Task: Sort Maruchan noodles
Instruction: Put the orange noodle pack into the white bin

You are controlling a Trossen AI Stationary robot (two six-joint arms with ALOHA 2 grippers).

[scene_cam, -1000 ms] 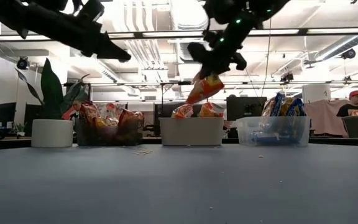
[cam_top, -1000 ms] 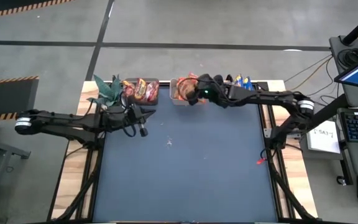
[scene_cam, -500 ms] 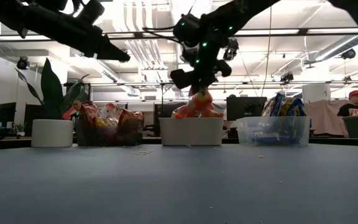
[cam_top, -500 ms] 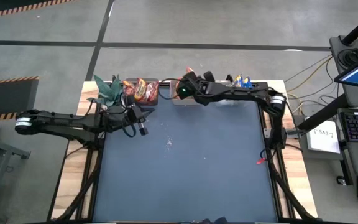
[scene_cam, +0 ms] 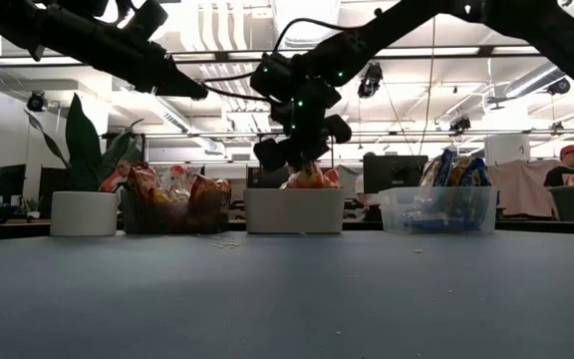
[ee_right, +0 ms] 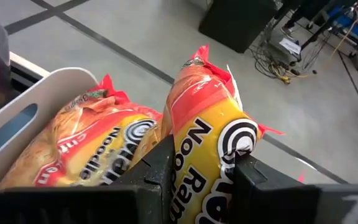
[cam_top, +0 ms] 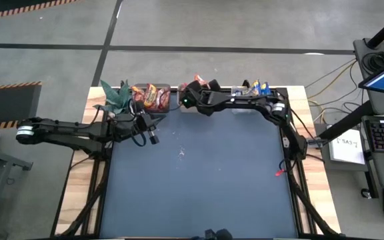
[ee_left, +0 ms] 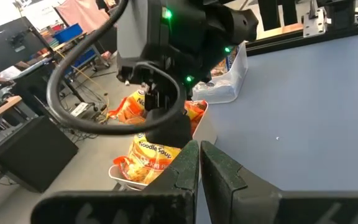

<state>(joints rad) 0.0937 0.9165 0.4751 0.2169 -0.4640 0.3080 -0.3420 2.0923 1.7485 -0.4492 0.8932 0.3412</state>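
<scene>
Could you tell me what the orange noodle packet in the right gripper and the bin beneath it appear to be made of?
The orange noodle packet, pinched in the right gripper, looks like thin glossy printed plastic film: it creases, puckers at the grip and has a crimped end. The middle bin looks like pale, rigid plastic with smooth walls; it is opaque, and the packets do not show through it.

"Noodle Soup" reads on an orange packet (ee_left: 151, 155) in the bin.

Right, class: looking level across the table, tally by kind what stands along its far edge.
Bins: 3 (dark bin, white bin, clear bin)
Potted plant: 1
Total: 4
</scene>
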